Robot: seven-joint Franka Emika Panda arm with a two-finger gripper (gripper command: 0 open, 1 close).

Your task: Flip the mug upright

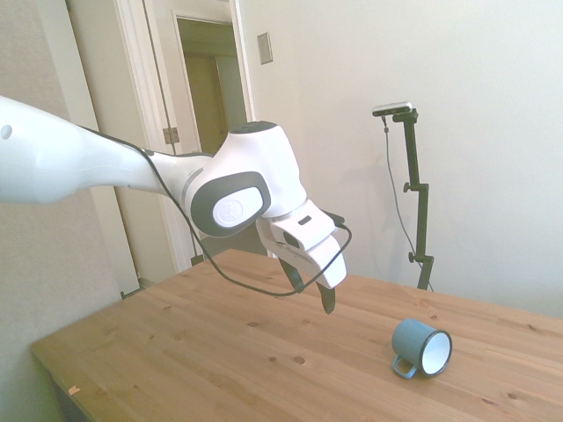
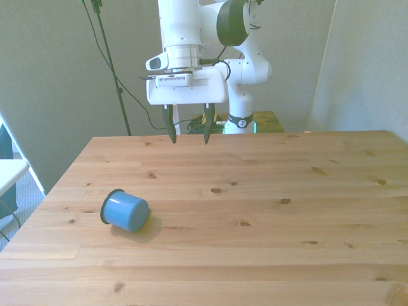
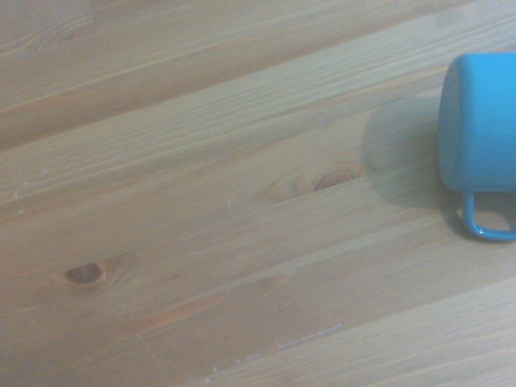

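Observation:
The light-blue mug point(image 1: 422, 346) lies on its side on the wooden table point(image 1: 220, 352), its white inside facing the side camera and its handle low against the wood. In the front view the mug point(image 2: 125, 211) rests near the front view's left with its base toward the camera. The wrist view catches the mug point(image 3: 479, 133) and its loop handle at the picture's edge. My gripper point(image 2: 189, 136) hangs open and empty in the air above the table's far part, well short of the mug. From the side, the gripper point(image 1: 314, 294) is raised, its fingers pointing down.
A doorway and a white wall stand behind the table in the side view. Grey panels and cables point(image 2: 127, 95) lie beyond the table's far edge in the front view. A table edge runs close to the mug on the front view's left.

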